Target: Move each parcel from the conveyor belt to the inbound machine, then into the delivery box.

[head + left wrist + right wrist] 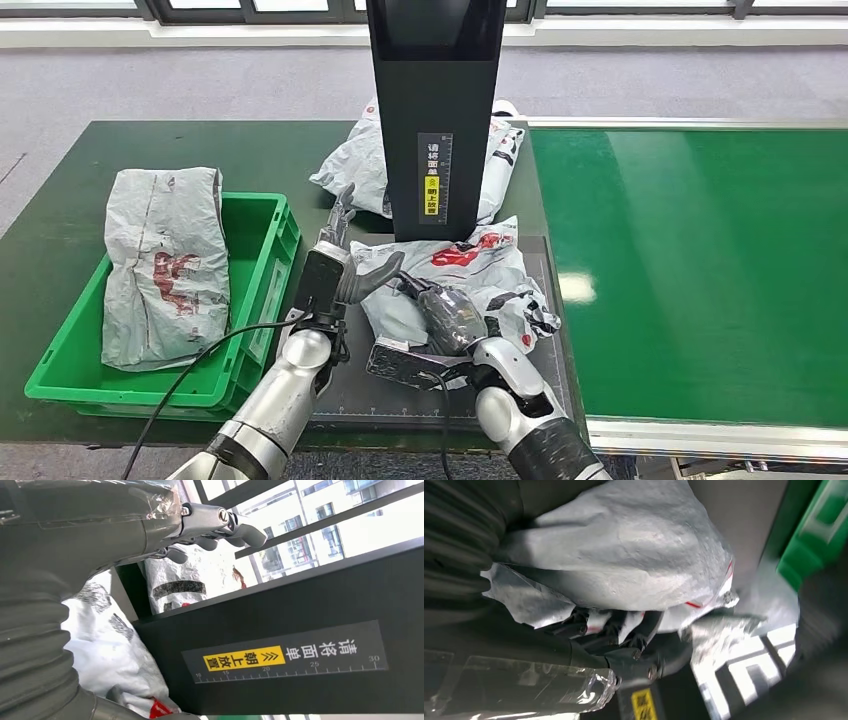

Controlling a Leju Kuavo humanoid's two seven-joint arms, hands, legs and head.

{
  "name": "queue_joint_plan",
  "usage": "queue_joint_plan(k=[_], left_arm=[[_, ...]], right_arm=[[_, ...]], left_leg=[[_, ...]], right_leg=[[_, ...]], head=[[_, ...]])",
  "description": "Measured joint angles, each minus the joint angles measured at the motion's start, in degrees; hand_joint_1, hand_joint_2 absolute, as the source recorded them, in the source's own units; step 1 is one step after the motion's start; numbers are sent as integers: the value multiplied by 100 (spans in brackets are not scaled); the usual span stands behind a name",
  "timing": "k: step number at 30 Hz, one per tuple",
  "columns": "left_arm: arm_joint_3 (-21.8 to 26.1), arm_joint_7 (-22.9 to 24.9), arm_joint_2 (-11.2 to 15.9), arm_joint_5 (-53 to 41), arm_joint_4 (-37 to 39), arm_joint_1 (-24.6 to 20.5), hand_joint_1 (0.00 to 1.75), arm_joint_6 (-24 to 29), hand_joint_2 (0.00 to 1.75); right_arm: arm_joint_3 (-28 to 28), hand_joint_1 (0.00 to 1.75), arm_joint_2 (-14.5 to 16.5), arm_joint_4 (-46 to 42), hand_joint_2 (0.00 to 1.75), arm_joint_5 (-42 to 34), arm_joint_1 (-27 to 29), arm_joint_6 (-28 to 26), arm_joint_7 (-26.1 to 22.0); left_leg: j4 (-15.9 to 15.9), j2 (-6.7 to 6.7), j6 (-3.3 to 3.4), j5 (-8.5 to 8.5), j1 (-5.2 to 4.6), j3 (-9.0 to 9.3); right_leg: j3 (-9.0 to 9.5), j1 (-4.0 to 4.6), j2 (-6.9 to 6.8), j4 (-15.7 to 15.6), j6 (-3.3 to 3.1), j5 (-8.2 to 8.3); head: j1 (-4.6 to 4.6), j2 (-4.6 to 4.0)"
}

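**Parcel at inbound machine**

The right hand [452,318] rests open on the white parcel [470,275] lying on the scanning pad at the inbound machine [432,110] base. The left hand [335,262] hovers beside it, fingers apart, holding nothing. A second parcel [163,262] lies in the green delivery box [262,265].

The machine [436,110] hides the middle of the far parcel [355,165] and runs off the top edge. The right hand [452,318] covers part of the near parcel [480,270].
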Motion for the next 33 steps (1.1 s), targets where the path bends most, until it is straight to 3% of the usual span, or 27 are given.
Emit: queue_joint_plan(k=[8,11,14,18,24,28,33], left_arm=[[0,-24,0,94,56,-30,0,74,175],[0,-51,0,175,73,-30,0,137,175],[0,-49,0,201,95,-25,0,190,175],[-6,25,0,173,147,-6,0,231,175],[-59,147,-25,55,334,-5,0,293,175],[-139,69,-34,-63,465,-11,0,231,175],[-337,175,-33,-391,583,-47,0,158,175]], right_arm=[[125,0,-7,271,175,-139,-155,-44,-53],[118,0,-7,273,175,-317,-156,-370,-114],[37,0,-7,180,175,-461,-119,-1065,-246],[-281,0,0,-205,175,-1058,69,-2299,-889],[-819,0,19,-787,175,-2417,475,-3314,-2204],[-1149,0,61,-1083,175,-3048,661,-3562,-2822],[-1452,0,153,-1323,175,-3272,793,-3591,-3133]], left_leg=[[2,1,0,0,0,0],[2,1,0,0,0,0],[2,-1,0,0,0,0],[3,-1,0,0,0,0],[4,-1,3,-2,-2,-1],[4,0,4,-3,-3,-1],[4,1,3,-2,-3,0]], right_leg=[[0,0,0,0,0,0],[0,0,0,0,0,0],[0,0,-1,0,0,0],[0,0,-1,-1,0,0],[0,-2,-1,-4,1,0],[-1,-2,1,-4,1,0],[0,-1,1,-3,1,0]], head=[[0,0],[0,-1],[0,0],[0,0],[0,1],[0,-1],[0,-1]])
